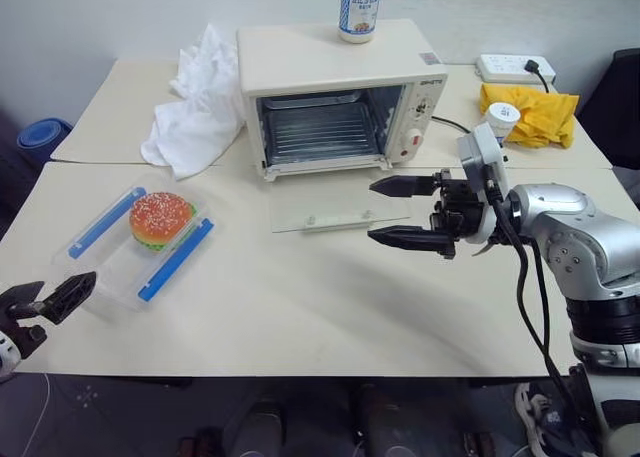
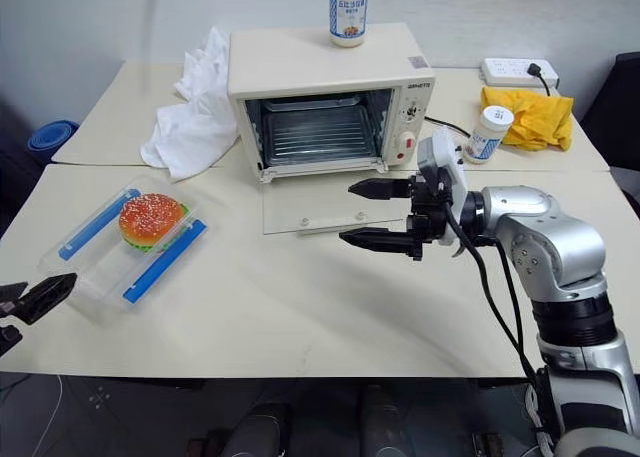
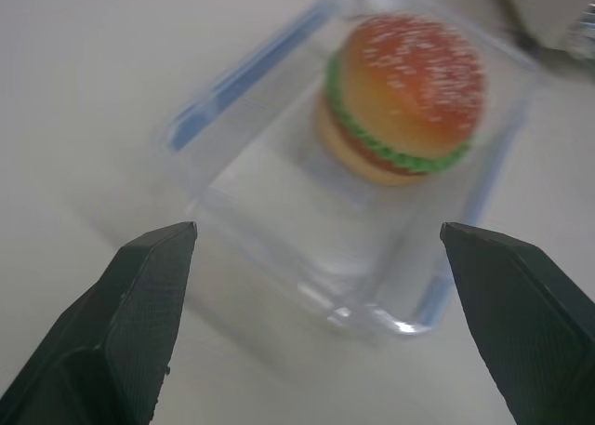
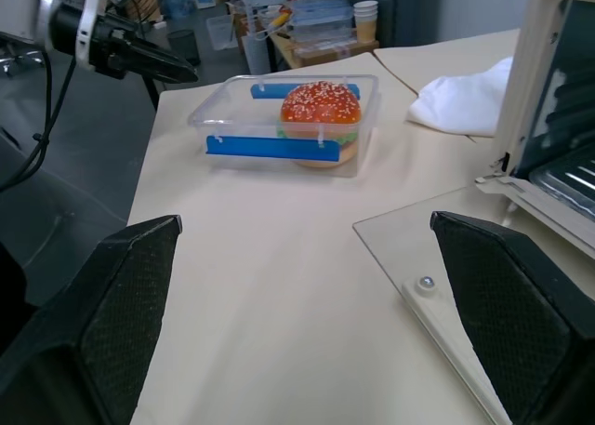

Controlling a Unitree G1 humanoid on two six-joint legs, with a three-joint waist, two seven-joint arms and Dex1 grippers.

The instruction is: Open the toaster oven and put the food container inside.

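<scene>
- The toaster oven (image 1: 335,97) is already open — its glass door (image 1: 325,209) lies flat on the table (image 1: 300,317), with the wire rack (image 1: 318,129) bare inside.
- The food container (image 1: 140,245), a burger (image 1: 160,219) in it, sits on the table well to the left of the oven, not yet picked up; that step and the loading are what is left.
- The left gripper (image 1: 45,302) hangs at the table's near left edge, just short of the container's near corner, fingers spread and empty.
- The right gripper (image 2: 385,215) hovers level over the right end of the door, jaws wide, holding nothing.
- Bare tabletop runs between container and door — room to carry across. The door's front edge must be cleared, and a bottle (image 1: 360,7) stands on the oven top.
</scene>
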